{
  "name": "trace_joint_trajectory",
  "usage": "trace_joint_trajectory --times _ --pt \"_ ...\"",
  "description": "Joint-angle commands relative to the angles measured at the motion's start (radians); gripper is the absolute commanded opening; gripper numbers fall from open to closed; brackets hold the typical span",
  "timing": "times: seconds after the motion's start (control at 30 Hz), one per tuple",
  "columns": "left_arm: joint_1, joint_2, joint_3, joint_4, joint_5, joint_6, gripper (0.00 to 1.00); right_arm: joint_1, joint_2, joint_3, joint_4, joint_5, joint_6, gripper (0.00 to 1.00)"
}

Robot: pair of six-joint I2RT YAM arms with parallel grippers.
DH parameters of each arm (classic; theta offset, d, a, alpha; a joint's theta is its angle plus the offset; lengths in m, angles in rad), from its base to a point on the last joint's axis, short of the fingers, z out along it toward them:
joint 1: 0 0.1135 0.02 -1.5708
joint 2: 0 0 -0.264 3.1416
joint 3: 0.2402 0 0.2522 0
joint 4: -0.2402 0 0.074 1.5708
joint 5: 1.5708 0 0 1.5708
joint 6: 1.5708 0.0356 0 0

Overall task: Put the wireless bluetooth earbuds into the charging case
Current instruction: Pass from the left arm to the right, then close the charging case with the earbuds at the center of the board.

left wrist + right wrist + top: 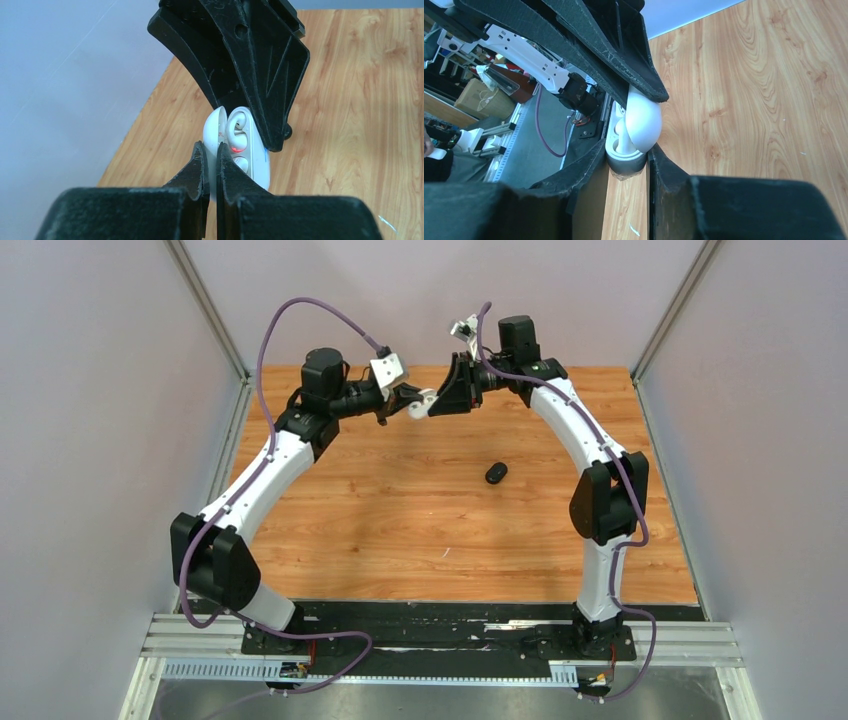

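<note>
Both arms meet in the air over the far middle of the table (400, 530). They hold the white case (257, 160) between them, off the wood.

The case is open. Its lid (214, 129) stands just apart from the base, hinged at the low end. One white bud (236, 127) sits in the base with a red light (235, 149) glowing right under it. A second white bud (241, 164) sits in the pocket below that. How deep either bud sits is hard to tell.

The left gripper (212, 152) has its fingers (199, 172) almost pressed together, with only a thin slit between them. They pinch the edge of the lid.

The right gripper (626, 154) comes in from the opposite side. Its fingers (664, 172) are set a case-width apart and clamp the base from both sides. In the right wrist view the domed lid faces the wood and the base's open face points toward the arm bases.

The black case (496, 472) lies alone on the table, nearer the bases than the grippers and a bit toward the right arm, with nothing touching it. It is too small to tell whether it is open or shut. No black buds can be made out in any view.
</note>
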Motion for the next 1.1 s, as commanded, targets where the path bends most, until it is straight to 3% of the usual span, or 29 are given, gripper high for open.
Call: trace_joint_trajectory --times 0.0,0.1,0.33,0.5,0.57,0.8,1.07 --pt "-0.005 -0.002 0.049 0.027 0.000 -0.033 0.00 0.002 0.000 -0.002 0.069 -0.029 0.059 0.09" --pt "-0.005 -0.005 0.065 0.007 -0.012 -0.046 0.04 0.003 0.001 -0.010 0.079 -0.031 0.069 0.05" --pt "-0.004 -0.025 0.129 -0.022 -0.099 -0.073 0.51 0.000 0.013 -0.004 0.100 -0.049 0.075 0.00" --pt "-0.001 -0.032 0.158 -0.065 -0.111 -0.123 0.65 0.001 0.017 -0.005 0.106 -0.048 0.079 0.00" --pt "0.012 -0.024 0.172 -0.099 -0.045 -0.164 0.73 0.000 0.018 -0.004 0.109 -0.042 0.079 0.00" --pt "0.086 0.009 0.114 -0.095 0.222 -0.330 0.84 0.000 0.028 0.020 0.141 -0.028 0.112 0.00" --pt "0.082 0.071 0.129 -0.182 0.306 -0.205 0.85 0.002 0.032 0.014 0.173 -0.016 0.147 0.00"
